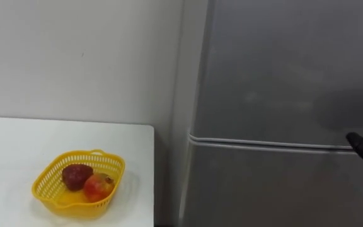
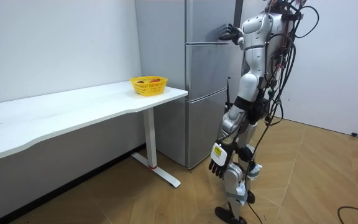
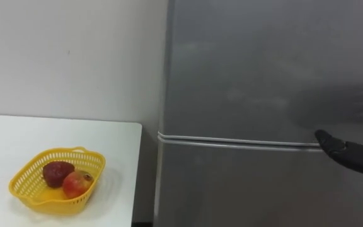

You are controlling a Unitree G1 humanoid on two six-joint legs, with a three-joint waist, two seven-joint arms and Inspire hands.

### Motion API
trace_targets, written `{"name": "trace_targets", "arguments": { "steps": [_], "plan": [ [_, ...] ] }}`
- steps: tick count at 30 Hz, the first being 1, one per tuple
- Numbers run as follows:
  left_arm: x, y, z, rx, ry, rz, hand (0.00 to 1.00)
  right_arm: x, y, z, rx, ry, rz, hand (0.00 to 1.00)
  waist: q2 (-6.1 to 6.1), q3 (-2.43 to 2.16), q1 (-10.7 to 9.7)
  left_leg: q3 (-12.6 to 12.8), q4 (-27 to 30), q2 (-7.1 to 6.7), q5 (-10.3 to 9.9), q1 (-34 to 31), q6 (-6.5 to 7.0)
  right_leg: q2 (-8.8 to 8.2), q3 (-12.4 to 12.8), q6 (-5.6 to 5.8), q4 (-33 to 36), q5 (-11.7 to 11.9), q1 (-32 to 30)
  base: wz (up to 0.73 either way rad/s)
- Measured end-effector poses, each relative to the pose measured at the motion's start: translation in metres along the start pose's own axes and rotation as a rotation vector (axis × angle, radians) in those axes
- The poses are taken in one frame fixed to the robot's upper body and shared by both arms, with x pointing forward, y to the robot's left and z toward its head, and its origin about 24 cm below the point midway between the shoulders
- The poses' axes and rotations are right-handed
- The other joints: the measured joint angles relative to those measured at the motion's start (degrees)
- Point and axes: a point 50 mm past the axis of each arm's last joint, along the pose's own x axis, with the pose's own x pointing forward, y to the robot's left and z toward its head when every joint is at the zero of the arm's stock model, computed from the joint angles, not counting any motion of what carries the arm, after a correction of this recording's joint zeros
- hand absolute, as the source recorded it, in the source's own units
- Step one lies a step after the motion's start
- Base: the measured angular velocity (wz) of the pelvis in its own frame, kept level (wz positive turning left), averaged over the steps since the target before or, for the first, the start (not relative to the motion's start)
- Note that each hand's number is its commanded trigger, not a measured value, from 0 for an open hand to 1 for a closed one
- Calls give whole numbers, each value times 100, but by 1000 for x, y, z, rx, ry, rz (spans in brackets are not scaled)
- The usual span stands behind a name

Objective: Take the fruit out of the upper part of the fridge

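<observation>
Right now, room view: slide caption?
G1 at the closed fridge, right hand raised to the upper door, left hand hanging.

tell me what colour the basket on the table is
Yellow. The basket shows best in the left eye view.

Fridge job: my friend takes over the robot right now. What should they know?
Right hand: open, fingers straight, raised at the seam between upper door and lower door.
Left hand: open, hanging by the robot's side.
Both doors shut; nothing taken out yet.
Yellow basket of fruit sits on the white table.
Left: open the upper door, take the item out.
</observation>
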Motion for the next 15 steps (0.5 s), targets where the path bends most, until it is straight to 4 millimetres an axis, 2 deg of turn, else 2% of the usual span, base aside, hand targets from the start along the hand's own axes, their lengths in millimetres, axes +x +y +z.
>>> {"name": "trace_targets", "arguments": {
  "steps": [4, 5, 9, 11, 15],
  "plan": [
    [0, 1, -2, 1, 4, 21, 0, 0, 0, 8, -35, -31, -68, 0, 3, -19, -88, -27, -11, -12, 5, -4, 8, 3, 8, 11, 3, 8, -10, 0],
    [0, 1, -2, 1, 5, 34, 0, 0, 0, 14, -37, -59, -93, 0, 23, -12, -103, -28, -11, -12, 5, -19, 8, 4, 6, 12, 3, 8, -27, 0],
    [-1, 1, -4, -3, 7, 52, 0, -1, -4, 41, -47, -194, -200, 0, 111, -38, -190, -37, -18, -11, 5, -79, 8, 4, -12, 25, -10, -4, -84, 2],
    [-1, 1, -6, -8, 7, 60, 0, -4, -17, 56, -16, -263, -302, 0, 134, -30, -273, -59, -25, -11, 4, -89, 9, -1, -47, 41, -17, -18, -77, 8],
    [-2, 1, -8, -15, 7, 77, 0, -13, -45, 57, -5, -290, -489, 0, 132, -30, -405, -83, -40, -12, 0, -92, 12, -8, -106, 42, -34, -18, -57, 6]
  ]
}}
